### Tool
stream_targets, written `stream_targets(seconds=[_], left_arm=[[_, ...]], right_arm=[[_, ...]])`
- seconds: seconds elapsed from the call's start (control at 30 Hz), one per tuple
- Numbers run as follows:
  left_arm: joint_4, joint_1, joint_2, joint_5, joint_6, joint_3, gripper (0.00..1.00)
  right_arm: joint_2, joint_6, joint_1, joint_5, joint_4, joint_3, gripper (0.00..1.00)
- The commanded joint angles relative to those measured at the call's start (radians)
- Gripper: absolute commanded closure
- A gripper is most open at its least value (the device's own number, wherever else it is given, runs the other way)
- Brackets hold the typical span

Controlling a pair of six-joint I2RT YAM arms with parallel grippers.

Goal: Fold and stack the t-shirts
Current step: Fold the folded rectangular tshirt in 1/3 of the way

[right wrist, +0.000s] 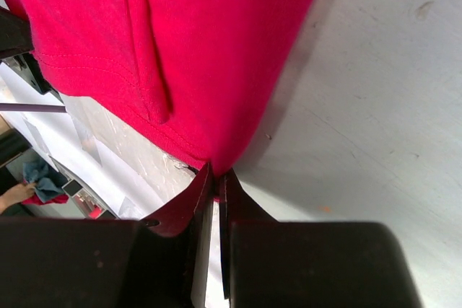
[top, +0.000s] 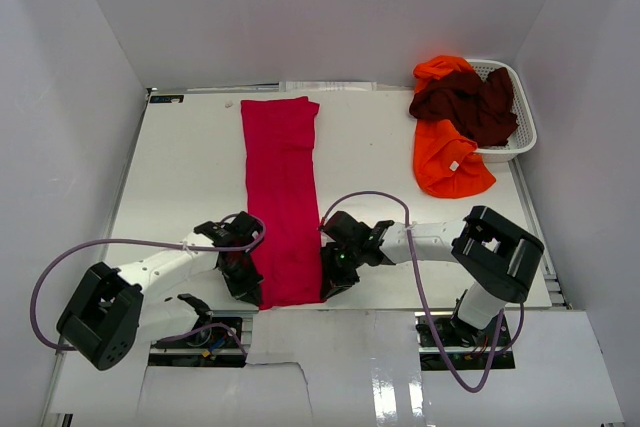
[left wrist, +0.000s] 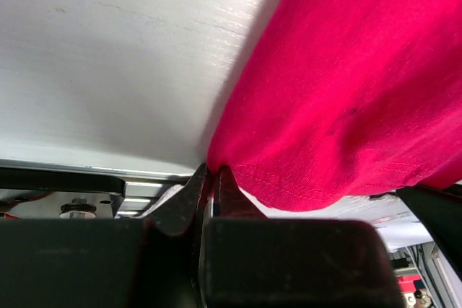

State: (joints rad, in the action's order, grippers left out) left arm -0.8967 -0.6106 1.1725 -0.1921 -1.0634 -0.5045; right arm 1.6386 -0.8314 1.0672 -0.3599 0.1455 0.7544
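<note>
The crimson-red t-shirt (top: 282, 197) lies as a long narrow strip from the far edge to the near edge of the white table (top: 180, 177). My left gripper (top: 246, 285) is shut on its near left corner, seen in the left wrist view (left wrist: 214, 167) pinching the red t-shirt (left wrist: 346, 91). My right gripper (top: 332, 285) is shut on its near right corner, seen in the right wrist view (right wrist: 218, 171) pinching the red t-shirt (right wrist: 180, 41). The orange t-shirt (top: 448, 162) and the dark maroon t-shirt (top: 465, 102) hang over the basket at back right.
A white mesh laundry basket (top: 520, 132) stands at the back right corner. White walls enclose the table on three sides. Purple cables loop beside both arms near the table's front edge.
</note>
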Motion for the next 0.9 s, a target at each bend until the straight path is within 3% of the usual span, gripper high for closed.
stream_targets(seconds=[0.0, 0.07, 0.3, 0.57, 0.87], left_arm=[[0.047, -0.015, 0.01, 0.103, -0.058, 0.055, 0.93], [0.064, -0.018, 0.015, 0.097, -0.066, 0.069, 1.0], [-0.037, -0.023, -0.036, 0.086, -0.037, -0.011, 1.0], [-0.243, -0.021, -0.056, 0.137, 0.014, -0.242, 1.0], [-0.249, -0.02, -0.03, 0.175, 0.011, -0.328, 1.0]], right_arm=[[0.055, 0.035, 0.007, 0.122, 0.091, -0.055, 0.92], [0.053, 0.035, 0.007, 0.124, 0.092, -0.055, 0.92], [-0.011, 0.048, 0.007, 0.128, 0.15, -0.02, 0.92], [-0.098, 0.089, -0.025, 0.133, 0.248, 0.06, 0.92], [-0.118, 0.181, -0.088, 0.148, 0.345, 0.209, 0.92]])
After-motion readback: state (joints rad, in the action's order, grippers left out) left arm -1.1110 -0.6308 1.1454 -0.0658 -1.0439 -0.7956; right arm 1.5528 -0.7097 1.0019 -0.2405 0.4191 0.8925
